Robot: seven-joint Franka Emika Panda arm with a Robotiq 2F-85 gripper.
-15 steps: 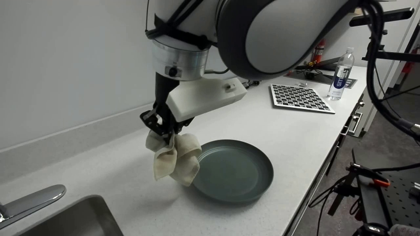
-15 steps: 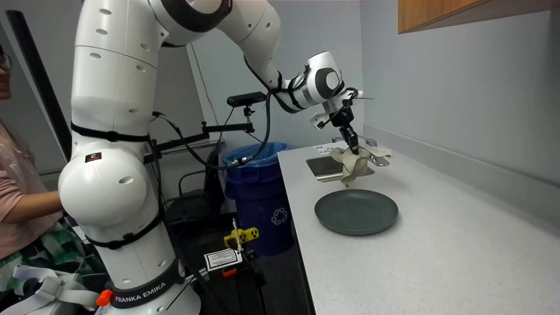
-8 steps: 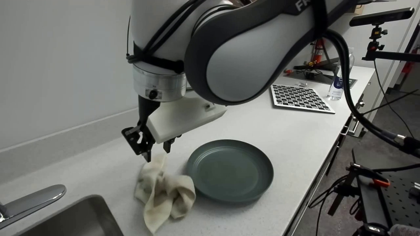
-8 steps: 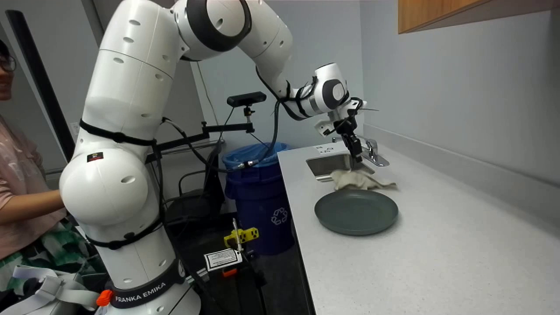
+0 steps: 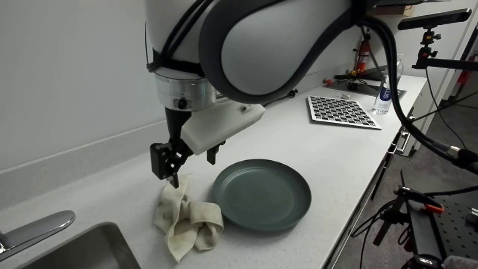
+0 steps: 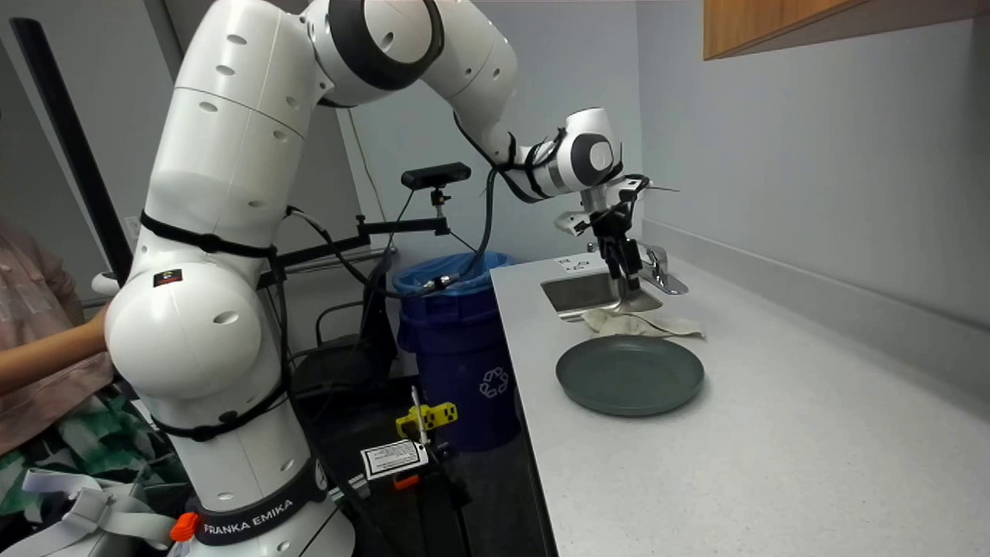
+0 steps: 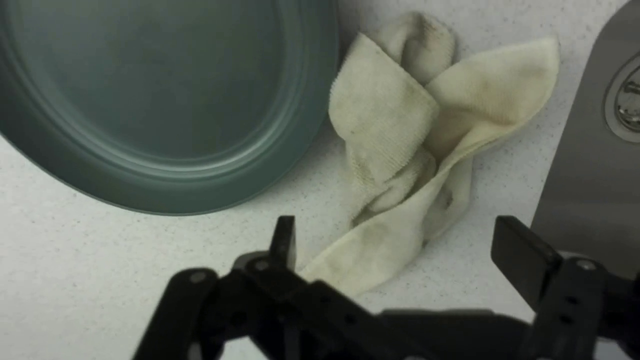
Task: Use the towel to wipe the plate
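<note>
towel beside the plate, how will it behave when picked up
The towel will probably flop, as it lies in loose folds. It is likely light, since its edges look thin. A corner may drag across the plate, which lies close beside it.

A round plate (image 5: 262, 195), matte dark green with a raised rim, lies flat and face up. Just beside it, between its 8 and 9 o'clock in an exterior view, lies the towel (image 5: 188, 226): cream, brownish in patches, crumpled into loose folds. In the wrist view the towel sits at the plate's 3 to 4 o'clock, one end stretching toward 2 o'clock, another between 7 and 8. Whether the two touch cannot be told.
</note>
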